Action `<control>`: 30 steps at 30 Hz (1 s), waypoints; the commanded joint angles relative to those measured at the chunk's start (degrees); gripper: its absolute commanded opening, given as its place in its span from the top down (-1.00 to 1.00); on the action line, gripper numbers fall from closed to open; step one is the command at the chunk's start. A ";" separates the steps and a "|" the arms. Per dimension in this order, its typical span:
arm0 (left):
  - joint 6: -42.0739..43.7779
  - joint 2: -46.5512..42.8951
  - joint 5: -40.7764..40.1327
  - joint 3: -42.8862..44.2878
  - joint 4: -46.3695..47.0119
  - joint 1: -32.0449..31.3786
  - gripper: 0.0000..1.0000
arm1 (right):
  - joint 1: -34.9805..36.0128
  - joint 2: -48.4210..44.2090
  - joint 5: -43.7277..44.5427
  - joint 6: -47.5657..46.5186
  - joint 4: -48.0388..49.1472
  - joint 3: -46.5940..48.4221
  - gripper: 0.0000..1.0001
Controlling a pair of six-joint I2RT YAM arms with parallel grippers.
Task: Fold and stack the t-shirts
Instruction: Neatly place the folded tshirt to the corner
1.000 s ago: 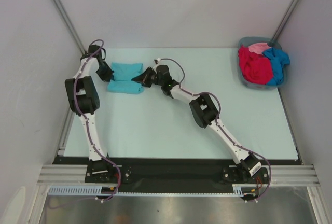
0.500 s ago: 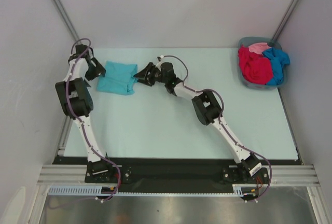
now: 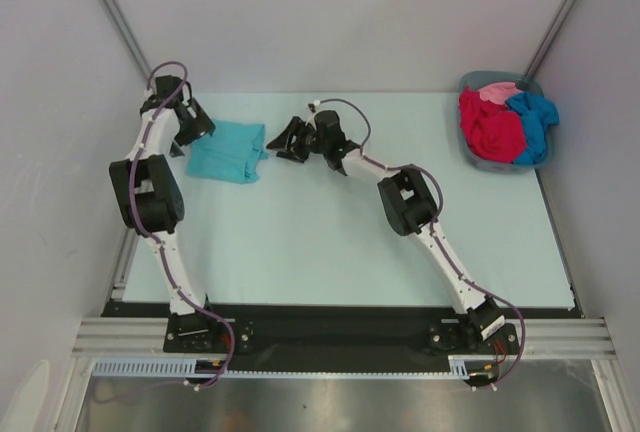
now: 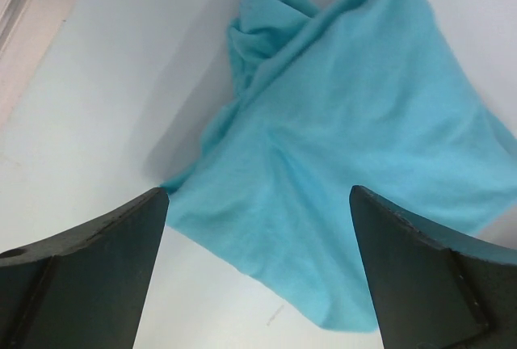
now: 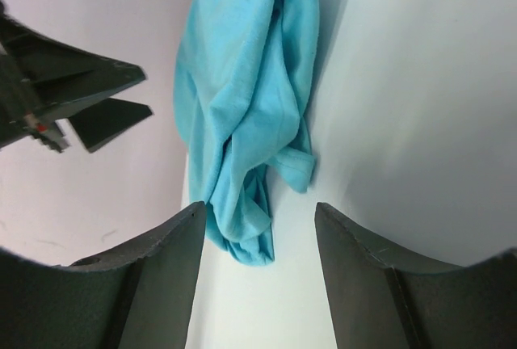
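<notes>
A folded teal t-shirt (image 3: 228,150) lies rumpled on the table at the back left. My left gripper (image 3: 193,124) hovers at its left edge, open, with the teal t-shirt (image 4: 347,147) spread beneath and beyond the empty left gripper (image 4: 258,195). My right gripper (image 3: 287,139) stands just right of the shirt, open and apart from it. In the right wrist view the teal t-shirt (image 5: 242,107) lies ahead of the right gripper (image 5: 258,208), its bunched end near the fingertips. Red (image 3: 487,124), pink (image 3: 500,92) and blue (image 3: 535,117) t-shirts lie in a heap at the back right.
A grey-blue plastic basket (image 3: 492,77) in the back right corner holds the heaped shirts. Grey walls close in the table on the left, back and right. My left gripper's fingers (image 5: 81,98) show in the right wrist view beside the teal shirt.
Both grippers have opened and let go of the teal shirt. The shirt now lies a little further left. The left gripper has lifted back-left, and the right gripper has drawn off to the right.
</notes>
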 commanded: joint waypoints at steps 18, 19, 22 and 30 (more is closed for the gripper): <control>-1.52 -21.96 11.41 -14.88 12.06 -23.95 -1.00 | -10.42 -47.16 19.62 -27.43 -33.22 -34.91 -0.24; -1.34 -22.05 11.14 -16.11 12.42 -23.95 -1.00 | -10.42 -47.95 20.23 -27.34 -33.13 -36.32 -0.24; -0.20 -20.30 10.96 -16.56 12.16 -23.51 -1.00 | -10.33 -51.29 19.80 -26.03 -30.16 -43.78 -0.22; 0.94 -12.22 16.93 -18.50 17.26 -22.63 -0.99 | -9.63 -57.01 20.77 -25.76 -26.01 -52.85 -0.23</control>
